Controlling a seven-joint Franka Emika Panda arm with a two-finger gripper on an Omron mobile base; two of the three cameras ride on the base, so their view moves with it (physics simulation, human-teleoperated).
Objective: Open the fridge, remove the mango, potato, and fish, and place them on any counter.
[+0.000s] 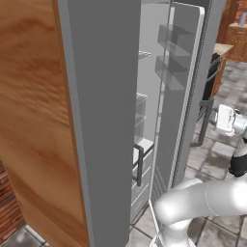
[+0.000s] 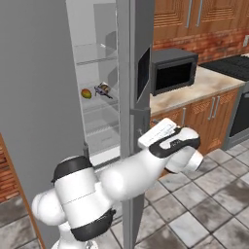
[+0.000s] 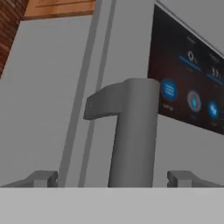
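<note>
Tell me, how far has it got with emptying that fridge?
Early days. Done: one fridge door stands open, showing white shelves. In hand: the tool sits open around the door handle beside the dark touch panel, gripping nothing. Left: the mango and the fish lie on a shelf, not yet moved to a counter. I can't spot the potato.

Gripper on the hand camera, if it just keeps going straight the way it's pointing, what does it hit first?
Most likely the fridge door's handle, centred between the open gripper fingertips. Depth is hard to judge.
</note>
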